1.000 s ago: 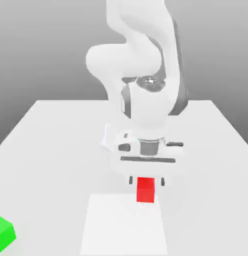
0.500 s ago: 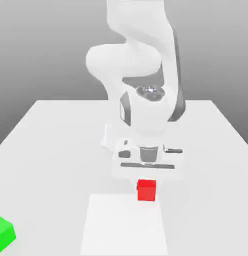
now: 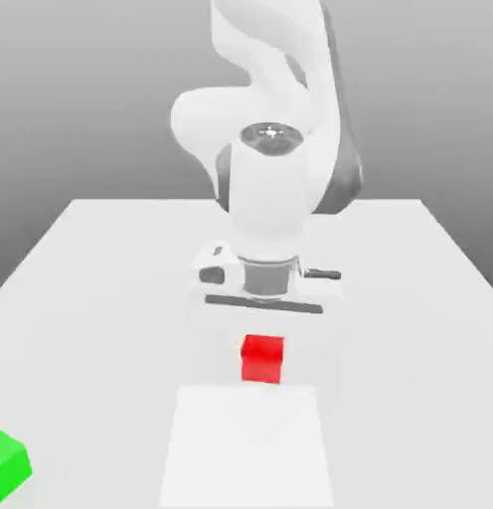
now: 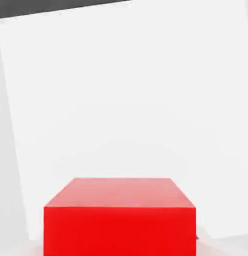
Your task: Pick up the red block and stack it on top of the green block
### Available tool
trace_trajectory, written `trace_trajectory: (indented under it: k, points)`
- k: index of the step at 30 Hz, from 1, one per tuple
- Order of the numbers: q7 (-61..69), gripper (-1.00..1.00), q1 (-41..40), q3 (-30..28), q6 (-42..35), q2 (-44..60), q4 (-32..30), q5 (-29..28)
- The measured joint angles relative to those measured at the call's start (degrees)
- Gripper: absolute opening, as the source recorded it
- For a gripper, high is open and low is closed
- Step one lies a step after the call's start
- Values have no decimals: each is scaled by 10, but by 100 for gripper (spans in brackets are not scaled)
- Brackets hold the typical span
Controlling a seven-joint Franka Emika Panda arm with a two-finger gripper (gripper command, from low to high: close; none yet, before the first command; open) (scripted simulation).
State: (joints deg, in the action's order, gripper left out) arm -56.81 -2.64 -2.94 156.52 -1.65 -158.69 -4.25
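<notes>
The red block [image 3: 261,359] hangs just under the white hand, a little above the table, with my gripper [image 3: 262,338] shut on it. In the hand view the red block [image 4: 120,217] sits close up between the jaws, over the white table. The green block [image 3: 7,465] rests on the table far off at the exterior view's lower left corner, well apart from the gripper and the red block.
The white table [image 3: 111,298] stretches to all sides of the hand. A lighter rectangular patch [image 3: 246,447] lies on it just in front of the red block. The bulky white arm [image 3: 275,149] rises behind the hand.
The gripper closed on the red block, then lifted it off the table and carried it towards the exterior view's left. The wrist has turned. The green block has not moved.
</notes>
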Motion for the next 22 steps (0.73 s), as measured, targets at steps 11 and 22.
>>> trace_trajectory:
  k: [11,22]
  points:
    - [171,-100,-154,-59,-98,129,227,55]
    - [254,100,-217,-57,-59,242,303,111]
